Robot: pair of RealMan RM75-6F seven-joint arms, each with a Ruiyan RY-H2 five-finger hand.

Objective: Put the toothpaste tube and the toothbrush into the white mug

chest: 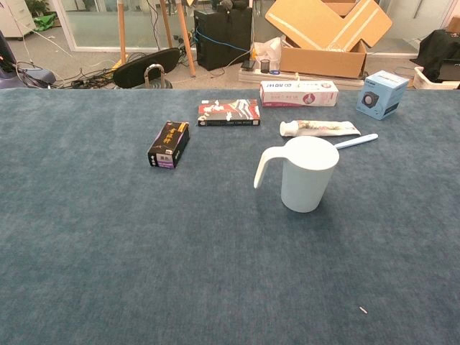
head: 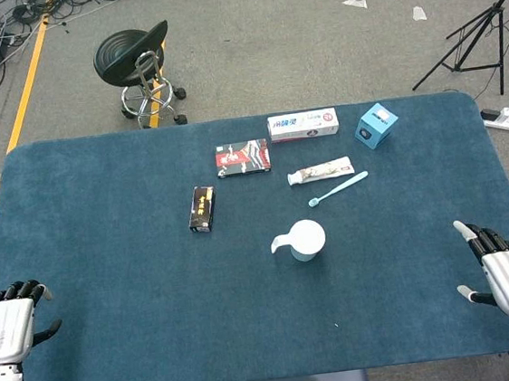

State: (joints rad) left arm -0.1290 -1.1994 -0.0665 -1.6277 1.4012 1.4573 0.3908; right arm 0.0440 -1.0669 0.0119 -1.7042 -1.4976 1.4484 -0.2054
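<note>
The white mug [head: 304,239] [chest: 305,172] stands upright near the middle of the blue table, its handle to the left. Just behind it lies the pale blue toothbrush [head: 338,188] [chest: 356,141], and behind that the white toothpaste tube [head: 320,173] [chest: 320,129], both flat on the cloth. My left hand [head: 6,321] hovers over the near left corner, fingers apart, holding nothing. My right hand [head: 504,271] hovers over the near right edge, also holding nothing with its fingers spread. Both hands are far from the objects, and the chest view shows neither.
A small black box [head: 202,208] [chest: 169,144] lies left of the mug. Further back are a dark flat box [head: 243,158] [chest: 229,113], a white toothpaste carton [head: 303,124] [chest: 299,93] and a blue cube box [head: 376,125] [chest: 382,94]. A black stool [head: 136,59] stands beyond the table.
</note>
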